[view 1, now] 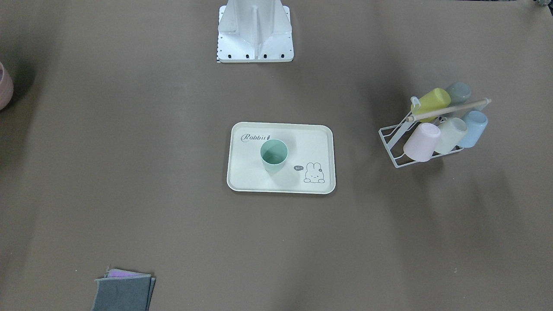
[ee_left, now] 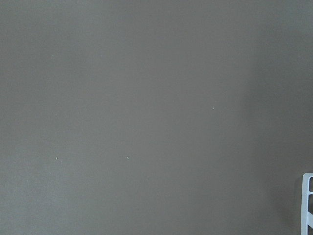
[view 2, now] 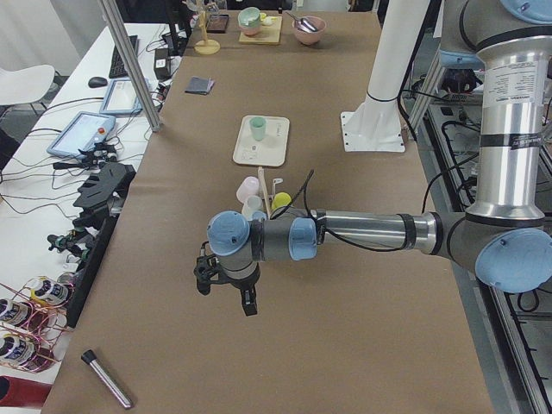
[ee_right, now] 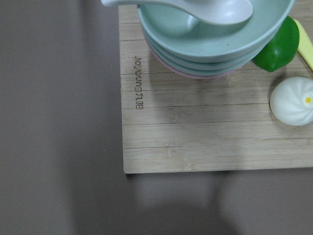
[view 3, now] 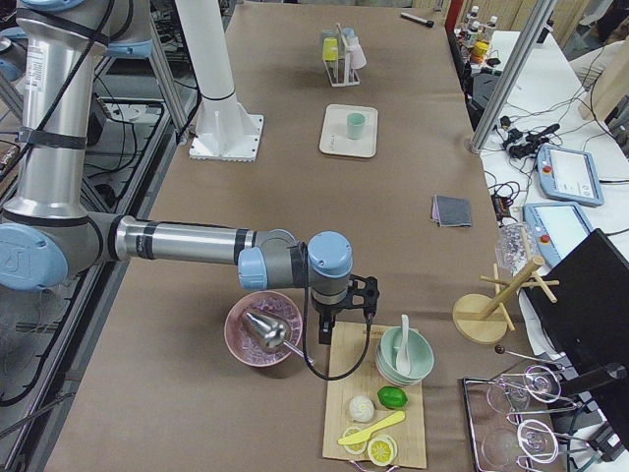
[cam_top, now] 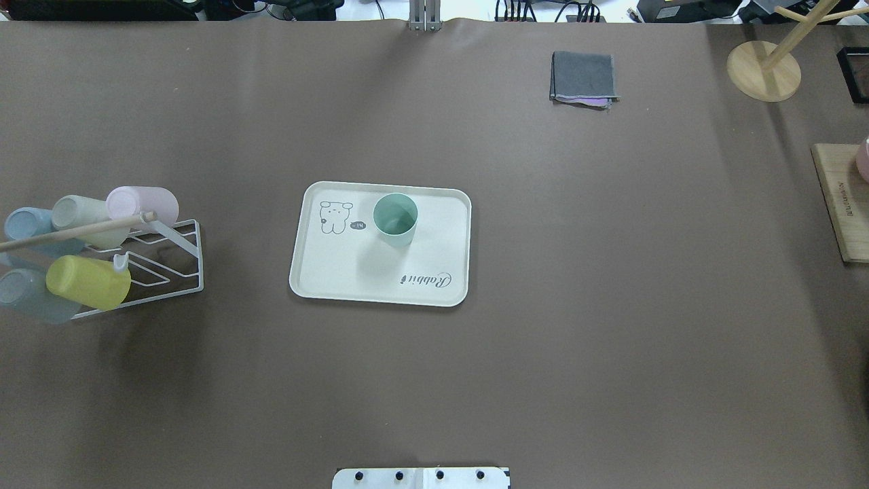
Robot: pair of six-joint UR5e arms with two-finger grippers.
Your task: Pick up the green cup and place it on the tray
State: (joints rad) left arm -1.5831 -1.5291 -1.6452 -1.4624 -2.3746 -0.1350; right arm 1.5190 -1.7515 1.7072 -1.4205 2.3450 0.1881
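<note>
The mint-green cup (view 1: 274, 154) stands upright on the cream tray (view 1: 255, 178) with the "Rabbit" lettering, at the table's middle. It also shows in the overhead view (cam_top: 396, 219) on the tray (cam_top: 326, 272). No gripper is near it. My left gripper (view 2: 226, 289) hangs over bare table far beyond the cup rack, seen only in the exterior left view; it is open. My right gripper (view 3: 339, 320) hangs at the other end, between a pink bowl and a wooden board; it is open too.
A white wire rack (cam_top: 183, 258) with several pastel cups stands on my left. A folded grey cloth (cam_top: 584, 77) lies far right. A wooden board (ee_right: 195, 122) carries stacked bowls (ee_right: 215, 44), a lime and a bun. A pink bowl (view 3: 263, 329) sits beside it.
</note>
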